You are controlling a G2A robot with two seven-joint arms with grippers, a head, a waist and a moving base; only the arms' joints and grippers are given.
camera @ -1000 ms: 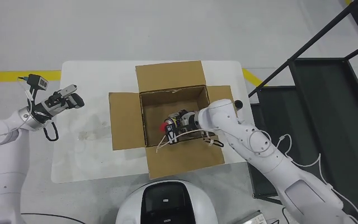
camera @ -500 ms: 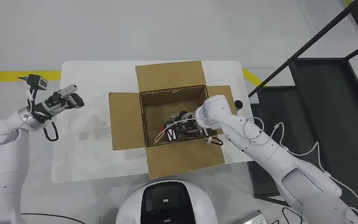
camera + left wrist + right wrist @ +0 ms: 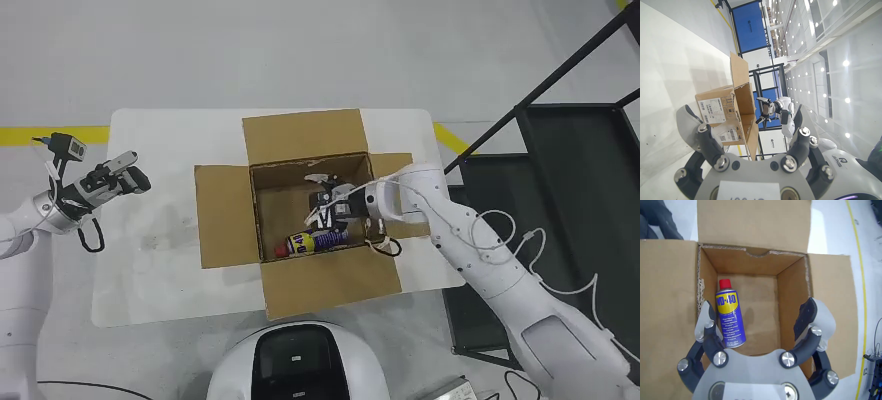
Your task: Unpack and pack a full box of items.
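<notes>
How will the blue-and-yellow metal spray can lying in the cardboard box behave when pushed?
The blue-and-yellow spray can lies on its side, so it would likely roll if pushed sideways. Its smooth, rigid cylinder may slip in a loose grip.

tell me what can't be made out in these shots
- Box floor beneath the right gripper: top view, the gripper and its arm cover it.
- Spray can, bottom corner: right wrist view, behind a gripper finger.
- Box interior: left wrist view, blocked by its own wall and flap.
</notes>
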